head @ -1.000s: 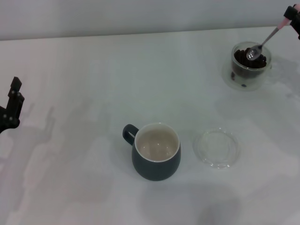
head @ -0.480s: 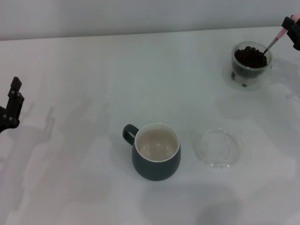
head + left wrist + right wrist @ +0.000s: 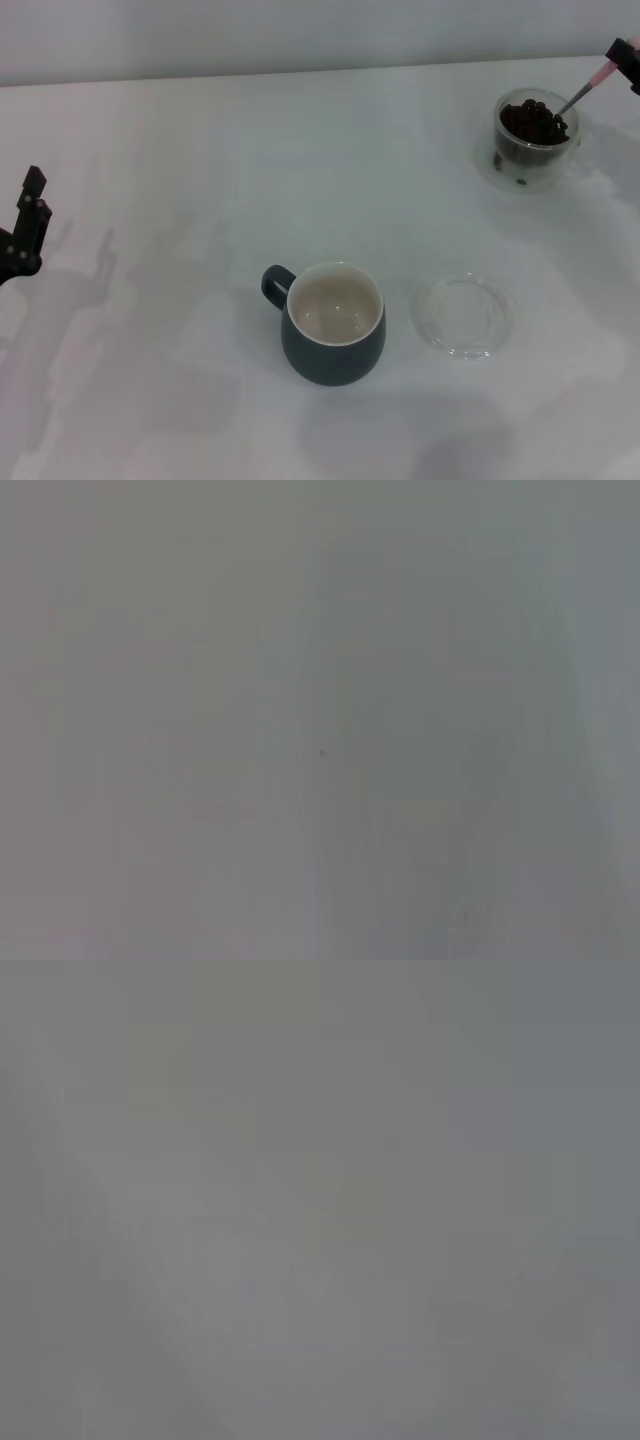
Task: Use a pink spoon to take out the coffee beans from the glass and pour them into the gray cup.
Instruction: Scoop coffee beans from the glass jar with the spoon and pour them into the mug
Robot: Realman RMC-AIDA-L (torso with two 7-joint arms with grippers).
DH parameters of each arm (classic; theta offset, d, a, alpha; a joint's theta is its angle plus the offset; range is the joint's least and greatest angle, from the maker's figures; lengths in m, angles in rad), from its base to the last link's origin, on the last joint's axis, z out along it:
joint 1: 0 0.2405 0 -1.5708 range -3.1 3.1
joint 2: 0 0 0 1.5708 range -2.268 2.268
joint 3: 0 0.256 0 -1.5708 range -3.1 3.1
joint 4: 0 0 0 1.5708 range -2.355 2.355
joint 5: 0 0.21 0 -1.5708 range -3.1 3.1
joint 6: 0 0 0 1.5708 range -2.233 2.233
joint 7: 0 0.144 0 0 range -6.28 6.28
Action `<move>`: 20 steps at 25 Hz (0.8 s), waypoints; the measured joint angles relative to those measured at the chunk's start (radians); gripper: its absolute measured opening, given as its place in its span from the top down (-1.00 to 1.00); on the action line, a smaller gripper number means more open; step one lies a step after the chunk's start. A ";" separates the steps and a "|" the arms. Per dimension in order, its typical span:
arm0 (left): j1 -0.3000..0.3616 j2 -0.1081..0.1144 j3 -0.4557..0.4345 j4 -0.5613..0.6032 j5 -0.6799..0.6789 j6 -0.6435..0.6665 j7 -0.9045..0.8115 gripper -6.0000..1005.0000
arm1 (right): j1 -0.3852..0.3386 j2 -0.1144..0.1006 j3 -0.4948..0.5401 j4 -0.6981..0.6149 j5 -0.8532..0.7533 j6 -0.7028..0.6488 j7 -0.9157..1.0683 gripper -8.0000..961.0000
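The right gripper (image 3: 627, 56) grips the pink spoon (image 3: 590, 84) — bowl buried among coffee beans (image 3: 533, 121) (in the glass (image 3: 530, 160)); left gripper (image 3: 22, 236) parked far off, grip unclear.

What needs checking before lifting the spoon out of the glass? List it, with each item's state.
1. Slim pink-handled metal spoon held by right gripper: ok.
2. Spoon bowl down among the dark coffee beans in the clear double-walled glass: ok.
3. Beans loaded on the spoon: cannot tell, bowl hidden.
4. Dark slate-gray cup upright, open: ok.
5. Flat clear round dish apart from the cup: ok.
6. Left gripper parked far away: ok.
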State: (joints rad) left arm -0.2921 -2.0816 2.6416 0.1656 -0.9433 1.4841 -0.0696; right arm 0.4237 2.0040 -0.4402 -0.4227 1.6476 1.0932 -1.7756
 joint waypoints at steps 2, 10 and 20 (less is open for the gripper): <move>0.000 0.000 0.000 0.000 0.000 0.000 0.000 -0.01 | 0.002 0.000 0.000 0.003 0.004 -0.010 0.053 0.68; -0.002 0.001 0.001 -0.001 0.000 -0.021 0.001 -0.01 | 0.004 -0.004 0.000 0.006 0.030 -0.067 0.202 0.68; -0.005 0.002 0.003 -0.002 0.001 -0.022 0.001 -0.01 | 0.018 -0.032 -0.001 0.099 0.031 -0.095 0.341 0.68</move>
State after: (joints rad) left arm -0.2972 -2.0800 2.6448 0.1641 -0.9424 1.4617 -0.0690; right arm 0.4418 1.9717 -0.4407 -0.3235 1.6784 0.9979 -1.4341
